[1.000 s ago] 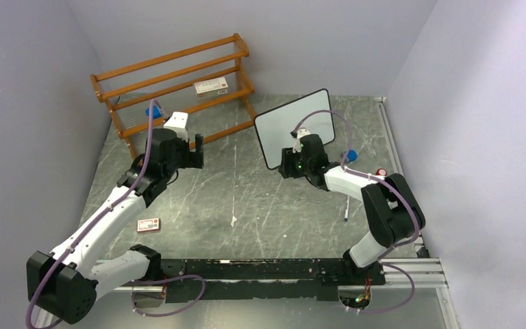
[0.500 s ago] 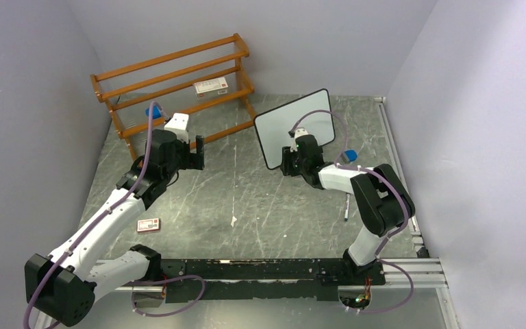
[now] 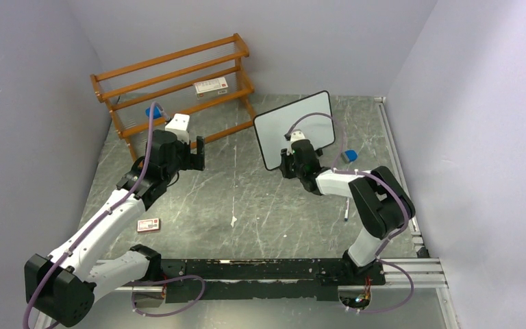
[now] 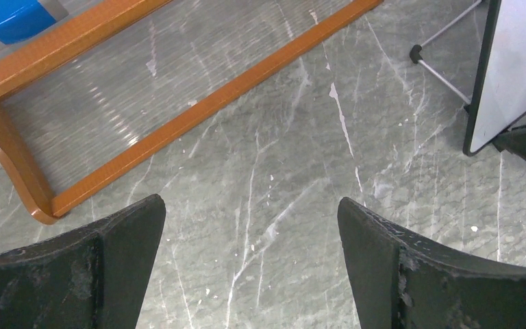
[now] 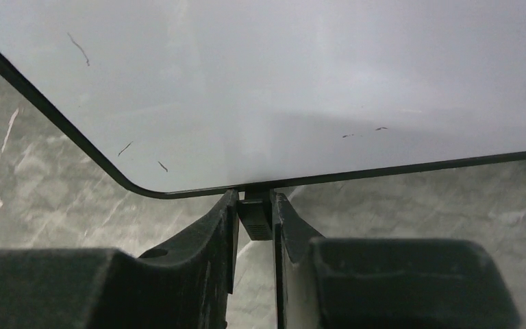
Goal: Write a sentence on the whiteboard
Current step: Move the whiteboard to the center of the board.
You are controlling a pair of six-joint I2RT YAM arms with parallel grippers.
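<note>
On the table (image 4: 260, 192) the whiteboard (image 5: 301, 82) stands straight ahead of my right hand (image 5: 255, 203), blank except stray flecks. My right arm (image 3: 377, 199) has swung in leftward this past second, the hand clamped on the board's black foot (image 5: 256, 223); my left hand (image 4: 250, 226) hangs open. No sentence is begun.

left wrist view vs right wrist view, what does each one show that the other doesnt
Only left wrist: the wooden rack, a blue item on it, and the open left gripper. Only right wrist: the right gripper pinching a black tab under the whiteboard frame, plus faint stray marks on the board. Both: the whiteboard and the grey marbled table.
</note>
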